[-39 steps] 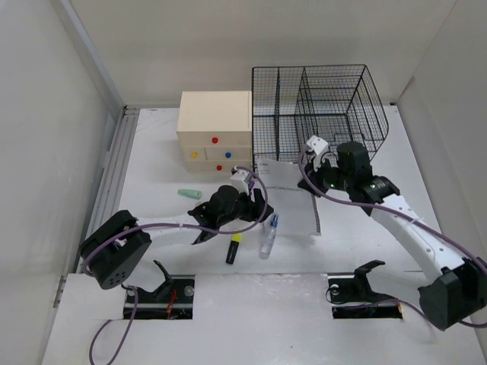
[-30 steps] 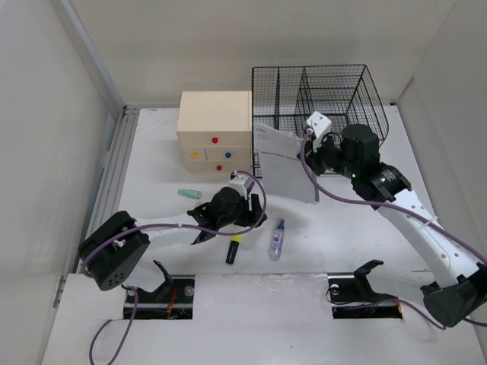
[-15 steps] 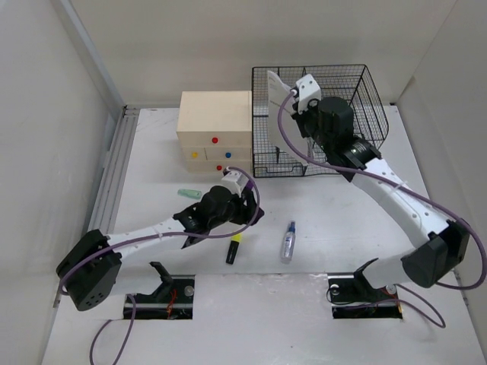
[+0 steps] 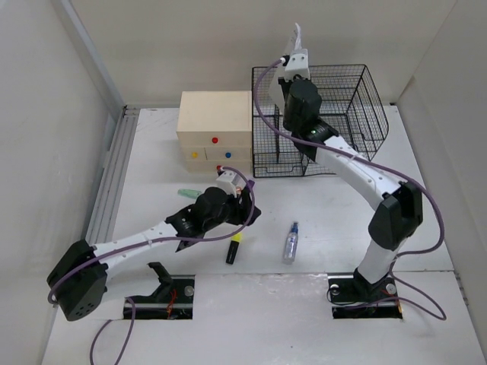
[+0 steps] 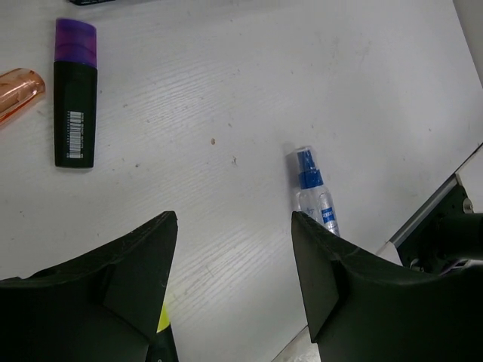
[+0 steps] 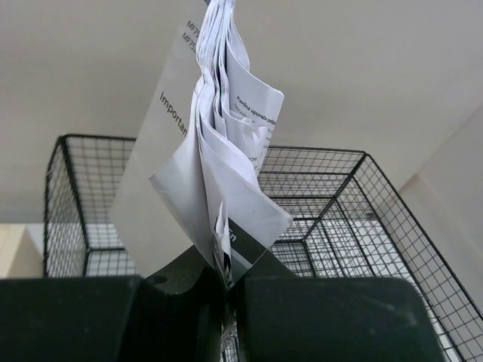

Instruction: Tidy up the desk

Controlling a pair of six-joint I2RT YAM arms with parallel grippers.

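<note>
My right gripper (image 4: 294, 52) is raised high over the black wire basket (image 4: 335, 114), shut on a folded bundle of printed papers (image 4: 295, 34). In the right wrist view the papers (image 6: 215, 151) stick up out of the shut right gripper (image 6: 225, 280), with the basket (image 6: 347, 204) behind them. My left gripper (image 4: 246, 211) hovers open low over the white desk (image 4: 342, 220). Nothing is between its fingers (image 5: 136, 264) in the left wrist view, only bare desk (image 5: 226, 90).
A yellow-tipped black highlighter (image 4: 233, 249) and a small spray bottle (image 4: 290, 242) lie near the front edge. The beige drawer box (image 4: 214, 122) stands at the back, a green item (image 4: 189, 193) in front of it. A purple-capped marker (image 5: 75, 94) and an orange object (image 5: 19, 84) lie under the left arm.
My right arm lifted the papers off the desk and swung them up above the basket. The spray bottle shifted right. My left arm drew back slightly to the left, still open.
</note>
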